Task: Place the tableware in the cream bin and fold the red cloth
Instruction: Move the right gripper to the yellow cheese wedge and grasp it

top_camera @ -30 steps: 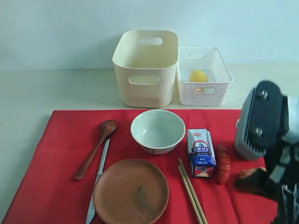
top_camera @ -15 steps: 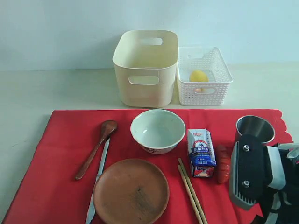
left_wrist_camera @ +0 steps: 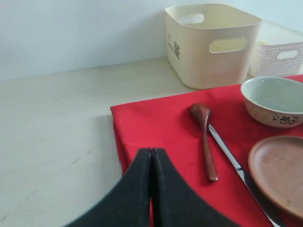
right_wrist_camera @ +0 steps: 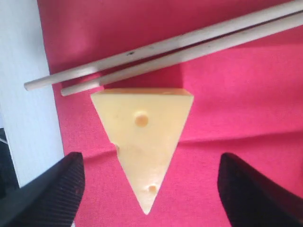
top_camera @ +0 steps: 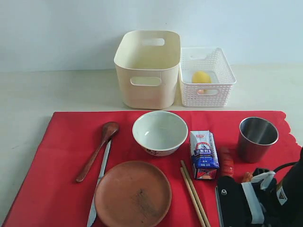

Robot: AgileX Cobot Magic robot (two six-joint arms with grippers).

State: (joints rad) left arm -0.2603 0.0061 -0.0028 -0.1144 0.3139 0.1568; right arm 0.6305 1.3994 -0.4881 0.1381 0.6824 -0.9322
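Right tool straddles cheese wedge beside chopsticks.

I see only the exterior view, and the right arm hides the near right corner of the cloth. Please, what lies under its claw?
Observer: A yellow cheese wedge lies on the cloth, between the open fingers of the right claw.
Operator: Is the cheese apart from the chopsticks?
Observer: Hardly. Its flat side faces the chopsticks, and one corner seems to touch the end of the nearer stick.
Operator: I do not find the left claw in my view. Where is it?
Observer: The left claw is shut, with nothing seen in it, over the cloth's side edge, on the spoon side.
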